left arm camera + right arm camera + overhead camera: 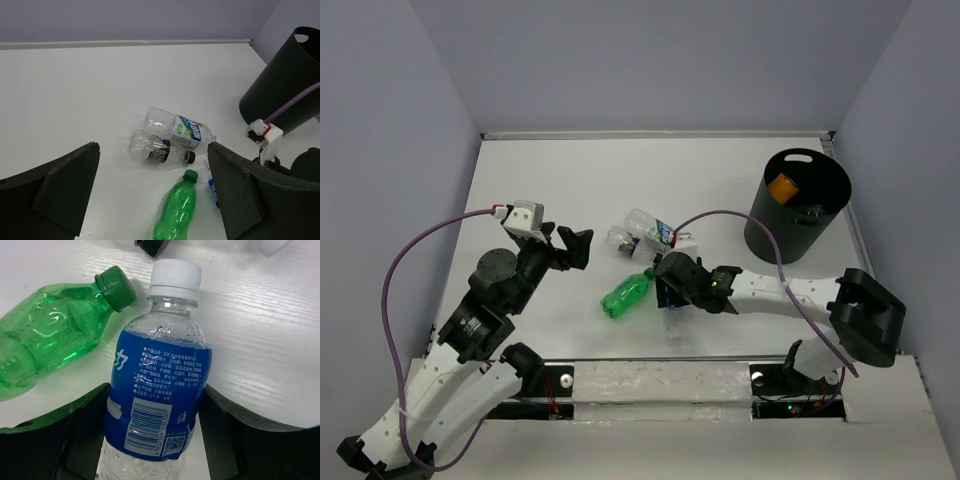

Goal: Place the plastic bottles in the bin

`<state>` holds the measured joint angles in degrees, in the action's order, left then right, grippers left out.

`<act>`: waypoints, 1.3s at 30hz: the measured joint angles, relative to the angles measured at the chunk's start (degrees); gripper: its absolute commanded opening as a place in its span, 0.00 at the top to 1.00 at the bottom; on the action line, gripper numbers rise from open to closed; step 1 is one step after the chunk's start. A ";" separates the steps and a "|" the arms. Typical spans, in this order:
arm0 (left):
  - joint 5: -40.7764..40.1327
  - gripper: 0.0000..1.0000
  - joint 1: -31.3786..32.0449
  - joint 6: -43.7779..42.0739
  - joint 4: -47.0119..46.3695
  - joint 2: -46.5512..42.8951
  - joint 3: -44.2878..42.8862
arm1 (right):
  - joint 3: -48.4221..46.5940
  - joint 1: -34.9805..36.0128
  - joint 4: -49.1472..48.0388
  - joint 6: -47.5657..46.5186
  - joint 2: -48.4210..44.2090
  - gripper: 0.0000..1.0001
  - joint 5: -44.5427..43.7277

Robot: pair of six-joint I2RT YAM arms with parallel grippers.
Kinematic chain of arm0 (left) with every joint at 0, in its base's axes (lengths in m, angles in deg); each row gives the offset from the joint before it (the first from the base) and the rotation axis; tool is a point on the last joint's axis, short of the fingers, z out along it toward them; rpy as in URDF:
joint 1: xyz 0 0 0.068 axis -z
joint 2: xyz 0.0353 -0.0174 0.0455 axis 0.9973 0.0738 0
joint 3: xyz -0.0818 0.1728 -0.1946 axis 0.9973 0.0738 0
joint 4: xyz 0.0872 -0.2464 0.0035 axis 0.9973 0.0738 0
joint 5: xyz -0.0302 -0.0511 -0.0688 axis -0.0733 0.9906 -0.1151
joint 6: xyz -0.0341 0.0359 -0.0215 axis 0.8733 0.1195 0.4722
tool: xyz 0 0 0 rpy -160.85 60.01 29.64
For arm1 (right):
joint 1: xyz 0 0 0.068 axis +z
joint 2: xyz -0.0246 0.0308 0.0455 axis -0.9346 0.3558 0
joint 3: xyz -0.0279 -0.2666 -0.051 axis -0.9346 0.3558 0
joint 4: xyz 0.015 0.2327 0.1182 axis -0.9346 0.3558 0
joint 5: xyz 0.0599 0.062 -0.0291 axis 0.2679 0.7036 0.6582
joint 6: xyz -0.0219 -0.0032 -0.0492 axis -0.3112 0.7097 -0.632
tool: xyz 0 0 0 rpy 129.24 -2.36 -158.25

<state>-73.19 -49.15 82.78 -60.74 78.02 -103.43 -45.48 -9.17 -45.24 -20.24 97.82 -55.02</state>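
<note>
We read most from the blue-labelled bottle (159, 365) in the right wrist view. It has a white cap and a clear body. Its blue wrap carries a block of small white Chinese print, a barcode, a QR code and a little bin pictogram, and the fine lines are too small for us to make out. The right gripper (155, 400) has a finger pressed against each side of that label, so it is clamped on the bottle, which lies on the table (550, 180) near the middle.

At 10 o'clock from it lies the green bottle (55, 335), green cap on and no label showing.

In the left wrist view, at 12 o'clock from the green one, two clear bottles lie touching. One (186, 131) has a white-and-green label with blue lettering we cannot read. The other (150, 145) has a dark label and a black cap.

That makes four bottles on the table by our count. A fifth, the orange bottle (781, 187), sits inside the bin (775, 235), which stands upright at 2 o'clock on the table with its handle slot facing away.

The left gripper (576, 248) is at 9 o'clock from the cluster, its fingers spread wide and holding nothing.
</note>
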 measured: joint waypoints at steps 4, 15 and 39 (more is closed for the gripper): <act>0.00 0.01 0.00 0.00 0.00 0.00 0.00 | 0.70 -0.02 3.39 -0.09 -8.98 0.42 0.24; 0.42 0.01 -0.39 0.00 0.02 -0.15 0.00 | -15.47 -3.89 7.85 -16.61 -22.67 0.45 -9.60; 1.88 0.01 -0.92 0.00 -0.13 -4.24 0.13 | -5.27 -48.98 -48.78 -59.25 -15.85 0.38 -22.38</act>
<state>-71.31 -50.06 82.78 -60.87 73.78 -103.30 -50.74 -58.15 -94.02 -79.49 81.97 -77.40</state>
